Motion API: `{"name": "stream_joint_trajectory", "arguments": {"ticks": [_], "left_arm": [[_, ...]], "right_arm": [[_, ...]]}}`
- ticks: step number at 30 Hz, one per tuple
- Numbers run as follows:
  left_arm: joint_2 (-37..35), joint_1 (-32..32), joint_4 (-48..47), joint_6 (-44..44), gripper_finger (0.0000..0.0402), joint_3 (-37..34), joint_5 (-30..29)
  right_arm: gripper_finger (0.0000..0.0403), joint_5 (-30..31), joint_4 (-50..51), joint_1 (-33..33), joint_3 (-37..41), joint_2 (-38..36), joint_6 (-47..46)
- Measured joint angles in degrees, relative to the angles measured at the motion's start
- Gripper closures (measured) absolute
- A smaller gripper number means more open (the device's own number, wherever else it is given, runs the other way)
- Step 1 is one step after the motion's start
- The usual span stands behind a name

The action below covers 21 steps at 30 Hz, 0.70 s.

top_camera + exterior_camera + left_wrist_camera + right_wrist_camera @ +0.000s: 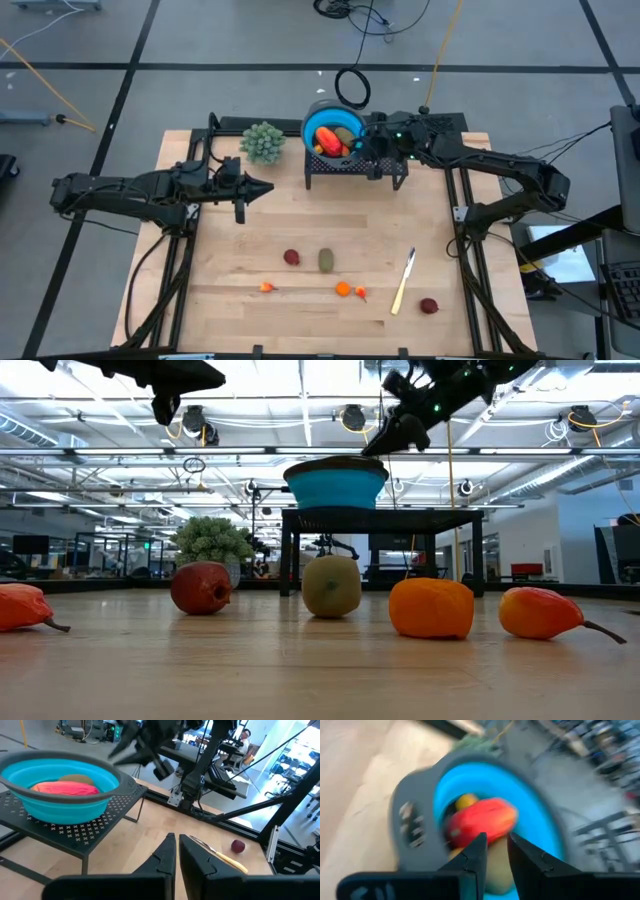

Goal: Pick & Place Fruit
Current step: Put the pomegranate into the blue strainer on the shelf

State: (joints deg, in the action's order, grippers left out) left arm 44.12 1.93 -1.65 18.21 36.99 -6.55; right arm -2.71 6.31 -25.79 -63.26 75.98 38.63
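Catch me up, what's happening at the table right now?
The right end effector hovers at the blue bowl on the black stand, where a red-orange fruit and a green one already lie. The left end effector waits shut over the board. Several fruits remain on the table.

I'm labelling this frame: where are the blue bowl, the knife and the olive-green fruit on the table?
Blue bowl (312, 124), high view, on its left rim.
Knife (404, 281), high view, mid-length.
Olive-green fruit (326, 260), high view, its middle.

2 dark red round fruits (291, 257), 1 olive-green oval fruit (326, 260), 3 tiny orange fruits (343, 290), 1 blue bowl (312, 121), 1 knife (403, 281)
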Motion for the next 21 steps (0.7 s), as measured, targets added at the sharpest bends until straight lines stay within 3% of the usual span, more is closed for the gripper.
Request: {"name": "stream_joint_trajectory", "arguments": {"ticks": [5,11,21], "left_arm": [[1.30,-0.04,0.12,2.49,0.0380,0.02,0.02],[4.20,-1.11,1.04,4.84,0.0399,0.04,0.02],[8.55,-5.62,5.81,7.60,0.0398,0.09,-3.43]], "right_arm": [[0.0341,3.86,2.76,3.20,-0.04,-5.67,-1.46],[0.0397,3.97,13.18,7.15,-0.04,-13.84,-8.93],[0.0402,3.97,19.48,12.34,2.25,-26.84,-18.96]]}}
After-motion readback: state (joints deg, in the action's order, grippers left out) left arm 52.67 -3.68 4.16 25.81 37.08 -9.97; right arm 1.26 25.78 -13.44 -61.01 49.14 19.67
